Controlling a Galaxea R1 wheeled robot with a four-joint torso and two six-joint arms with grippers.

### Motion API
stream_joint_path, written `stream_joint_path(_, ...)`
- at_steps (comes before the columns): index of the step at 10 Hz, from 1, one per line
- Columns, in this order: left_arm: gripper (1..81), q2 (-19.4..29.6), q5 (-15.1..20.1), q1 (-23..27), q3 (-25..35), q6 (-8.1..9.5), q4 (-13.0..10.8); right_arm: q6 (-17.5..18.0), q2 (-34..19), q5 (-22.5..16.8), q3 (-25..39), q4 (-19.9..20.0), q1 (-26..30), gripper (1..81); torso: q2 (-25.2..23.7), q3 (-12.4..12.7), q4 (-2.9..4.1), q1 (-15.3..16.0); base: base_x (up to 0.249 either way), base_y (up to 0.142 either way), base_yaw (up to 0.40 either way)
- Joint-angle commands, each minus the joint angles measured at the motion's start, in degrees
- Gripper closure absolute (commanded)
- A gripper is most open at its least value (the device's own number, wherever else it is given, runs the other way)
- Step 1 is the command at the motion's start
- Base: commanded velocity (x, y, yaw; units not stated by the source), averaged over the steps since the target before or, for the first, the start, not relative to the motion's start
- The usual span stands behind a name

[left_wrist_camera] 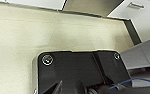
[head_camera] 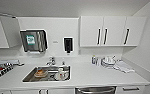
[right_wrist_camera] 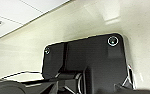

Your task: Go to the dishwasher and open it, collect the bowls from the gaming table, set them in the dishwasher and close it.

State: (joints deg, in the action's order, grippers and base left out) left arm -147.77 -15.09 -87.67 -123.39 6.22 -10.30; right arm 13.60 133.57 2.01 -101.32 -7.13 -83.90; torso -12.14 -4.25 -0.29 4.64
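at the lower edge of the head view, the dishwasher is seen as a steel front with a bar handle, set under the white counter and closed. whether either gripper is apart or together cannot be told, as the fingers are not made out. just beyond, a steel sink holding dishes is sunk into the counter, with a tap behind it. stacked plates are placed further right. on the wall, a towel dispenser and a soap dispenser are mounted beside white upper cabinets.
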Motion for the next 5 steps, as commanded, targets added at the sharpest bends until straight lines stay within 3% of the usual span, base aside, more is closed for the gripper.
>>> stream_joint_path(1, 1.0, 4.06, -3.54, 1.32, 0.87, 0.29, -2.36, 0.81, -5.92, -2.19, 2.27, 1.68, 4.13, 1.0, -5.38, 0.00, 0.00, 3.47, 0.000, 0.000, 0.000)
stream_joint_path(4, 1.0, 5.64, -7.04, 0.00, 0.87, 0.21, -2.61, 0.81, -6.45, -2.19, 2.36, 1.77, 4.13, 1.0, -11.65, 0.02, 0.00, 7.41, 0.000, 0.000, 0.000)
stream_joint_path(5, 1.0, 6.08, -9.32, -0.61, 0.52, 0.02, -5.76, 0.90, -6.36, -2.28, 2.18, 1.77, 4.13, 1.0, -13.62, 0.04, 0.00, 8.63, 0.000, 0.000, 0.000)
